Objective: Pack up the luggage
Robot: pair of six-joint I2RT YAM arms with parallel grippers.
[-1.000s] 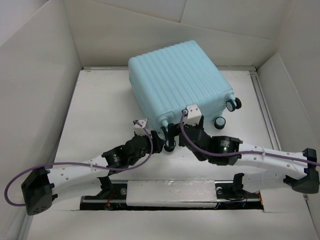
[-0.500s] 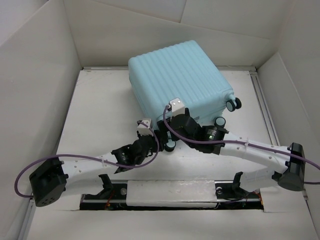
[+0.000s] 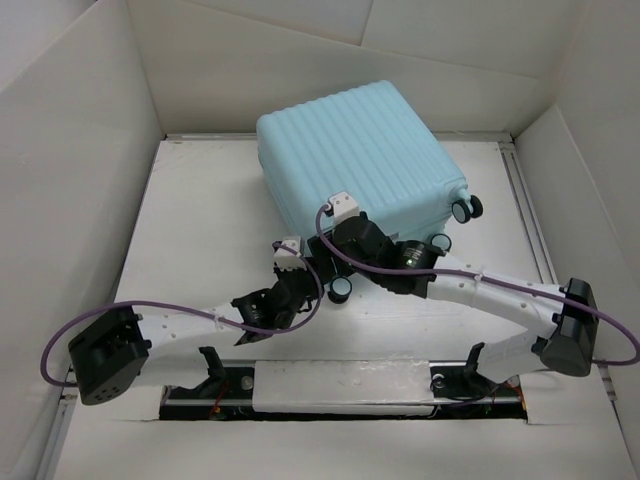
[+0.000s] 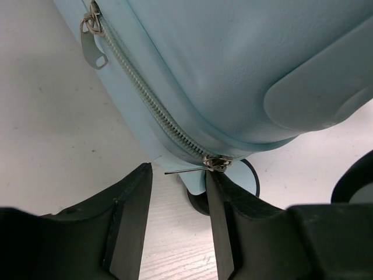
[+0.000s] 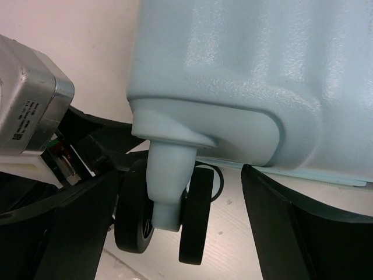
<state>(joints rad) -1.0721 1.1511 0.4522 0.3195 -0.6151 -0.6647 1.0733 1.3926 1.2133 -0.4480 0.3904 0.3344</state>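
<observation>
The luggage is a pale aqua ribbed suitcase lying closed on the table. In the left wrist view its zip runs down to a metal slider, whose thin pull sticks out sideways. My left gripper is open just below it, with the pull between the fingertips, and it is at the case's near-left corner. My right gripper is open with its fingers on either side of a black caster wheel at the same corner.
A second zip pull hangs further up the seam. Two more casters stick out at the case's right side. White walls enclose the table. The left wrist camera sits close to my right gripper.
My right gripper has moved left along the case's near edge to the near-left corner wheel. My left gripper stays at that corner; its arm has shifted slightly.
</observation>
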